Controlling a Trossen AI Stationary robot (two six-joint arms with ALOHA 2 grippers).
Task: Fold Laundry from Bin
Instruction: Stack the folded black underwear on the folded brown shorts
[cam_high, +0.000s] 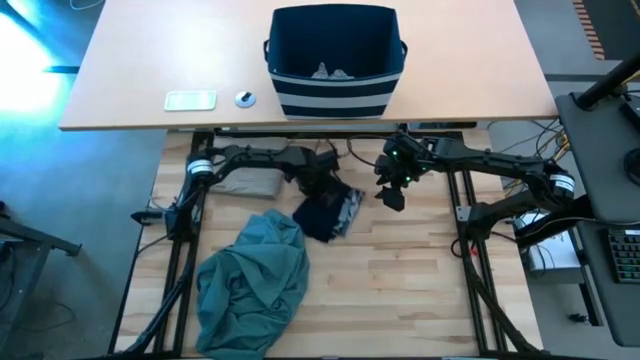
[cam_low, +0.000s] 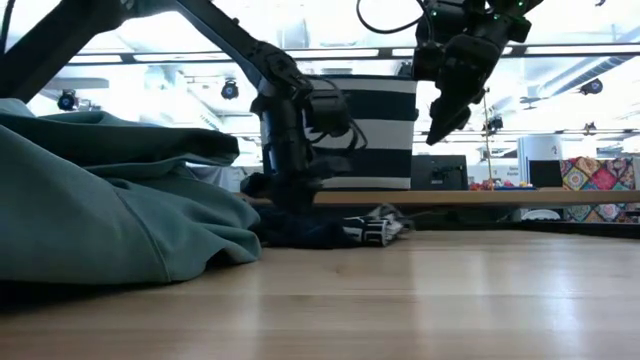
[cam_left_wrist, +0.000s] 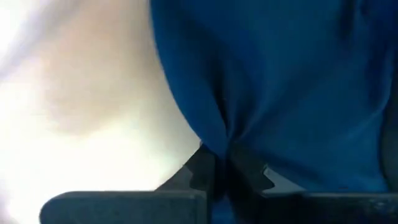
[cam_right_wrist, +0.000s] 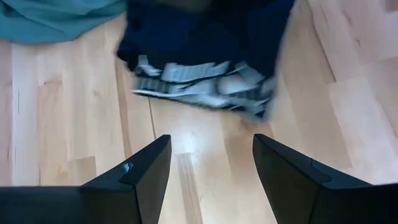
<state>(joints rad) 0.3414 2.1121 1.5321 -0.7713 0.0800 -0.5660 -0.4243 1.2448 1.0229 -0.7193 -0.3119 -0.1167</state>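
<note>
A navy garment with white lettering (cam_high: 328, 212) lies bunched on the middle of the wooden table. My left gripper (cam_high: 318, 188) points down onto its far end and is shut on the cloth. My right gripper (cam_high: 392, 197) hangs open above the table, to the right of the garment, and touches nothing; in the right wrist view the lettering (cam_right_wrist: 199, 78) shows beyond its fingers. A large teal-green garment (cam_high: 255, 282) lies heaped at the near left. A beige one (cam_high: 255, 180) lies under my left arm. The striped navy bin (cam_high: 333, 60) stands on the far desk with small grey pieces (cam_high: 330, 72) inside. My left gripper pinches a gathered pucker of the navy garment (cam_left_wrist: 219, 134) between its two fingertips (cam_left_wrist: 200, 169), near the garment's far end. It comes from above, pointing down. Whether one layer or several is held, I cannot tell. The rest of the garment (cam_low: 340, 230) lies slack on the table.
A flat white device (cam_high: 190, 100) and a small round object (cam_high: 245, 98) lie on the desk left of the bin. Bare wood (cam_high: 400, 290) lies open at the near right of the table. The arms' dark frame rails (cam_high: 470, 270) run along both sides.
</note>
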